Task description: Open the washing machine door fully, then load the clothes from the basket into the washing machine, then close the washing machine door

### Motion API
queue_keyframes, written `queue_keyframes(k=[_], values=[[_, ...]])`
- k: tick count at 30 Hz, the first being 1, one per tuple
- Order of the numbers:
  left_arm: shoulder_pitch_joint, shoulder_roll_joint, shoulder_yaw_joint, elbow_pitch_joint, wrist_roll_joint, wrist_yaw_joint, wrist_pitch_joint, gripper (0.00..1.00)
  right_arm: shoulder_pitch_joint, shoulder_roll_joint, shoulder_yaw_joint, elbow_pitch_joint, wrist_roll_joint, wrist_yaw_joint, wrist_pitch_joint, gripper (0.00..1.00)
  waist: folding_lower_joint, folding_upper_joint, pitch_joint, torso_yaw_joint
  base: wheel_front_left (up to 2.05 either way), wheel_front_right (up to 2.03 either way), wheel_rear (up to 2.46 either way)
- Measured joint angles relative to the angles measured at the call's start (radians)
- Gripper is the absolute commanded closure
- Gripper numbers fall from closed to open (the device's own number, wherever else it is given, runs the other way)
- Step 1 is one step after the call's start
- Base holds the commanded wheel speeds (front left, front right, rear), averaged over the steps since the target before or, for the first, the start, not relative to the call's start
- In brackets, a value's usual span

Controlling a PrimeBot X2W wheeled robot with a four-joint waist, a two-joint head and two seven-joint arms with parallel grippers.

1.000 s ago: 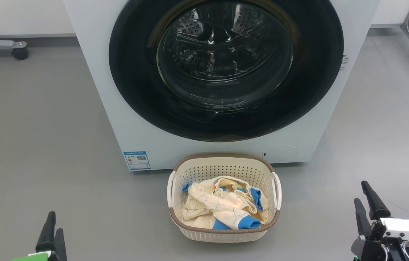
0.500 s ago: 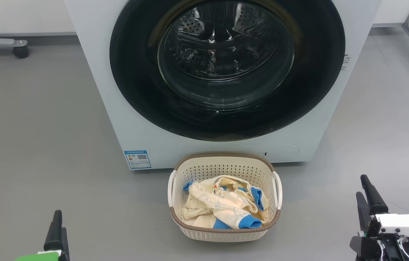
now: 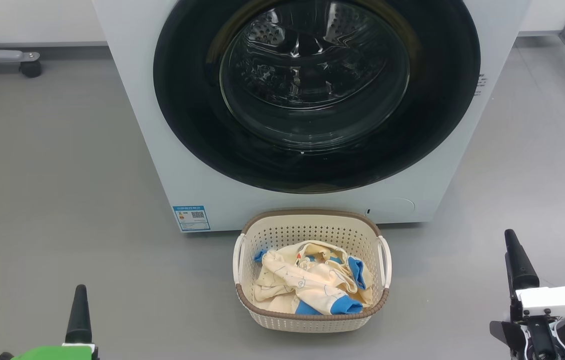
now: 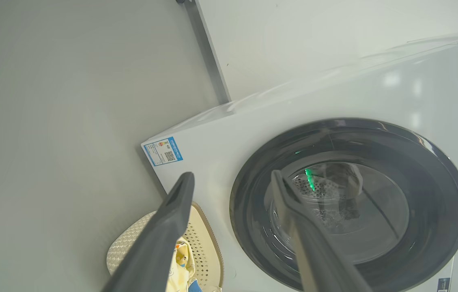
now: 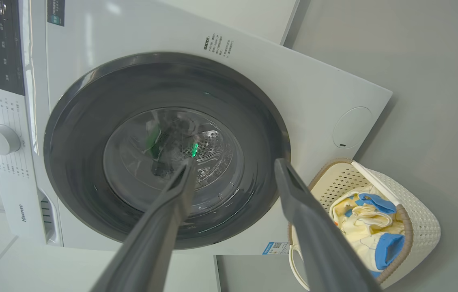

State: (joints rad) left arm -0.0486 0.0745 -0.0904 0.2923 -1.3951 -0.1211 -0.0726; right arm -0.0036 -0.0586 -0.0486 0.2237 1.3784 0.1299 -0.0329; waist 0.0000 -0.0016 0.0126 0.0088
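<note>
Right hand (image 5: 235,162), spread and empty, has risen toward the washing machine door (image 3: 315,90); left hand (image 4: 232,175) is spread too.

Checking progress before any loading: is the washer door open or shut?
Shut. The door sits flush against the washer front in all three views, and the clothes lie in the basket.

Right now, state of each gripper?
Left gripper: open, holding nothing.
Right gripper: open, holding nothing.
</note>
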Motion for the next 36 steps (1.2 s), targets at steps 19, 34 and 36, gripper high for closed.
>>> queue_keyframes(k=[19, 34, 36], values=[[-0.002, 0.001, -0.02, -0.033, 0.377, 0.0, -0.053, 0.0, 0.0, -0.045, 0.068, -0.058, -0.354, 0.0, -0.064, 0.0, 0.0, 0.0, -0.001, 0.015, 0.0, 0.0, 0.0], [-0.003, 0.008, -0.04, -0.058, 0.723, 0.0, -0.088, 0.0, 0.003, -0.083, 0.135, -0.059, -0.684, 0.0, -0.109, 0.0, 0.0, 0.0, -0.001, 0.024, 0.0, 0.0, 0.0], [-0.002, 0.008, -0.041, -0.058, 0.765, 0.0, -0.096, 0.0, 0.006, -0.083, 0.135, -0.057, -0.721, 0.0, -0.117, 0.0, 0.0, 0.0, -0.001, 0.024, 0.0, 0.0, 0.0]])
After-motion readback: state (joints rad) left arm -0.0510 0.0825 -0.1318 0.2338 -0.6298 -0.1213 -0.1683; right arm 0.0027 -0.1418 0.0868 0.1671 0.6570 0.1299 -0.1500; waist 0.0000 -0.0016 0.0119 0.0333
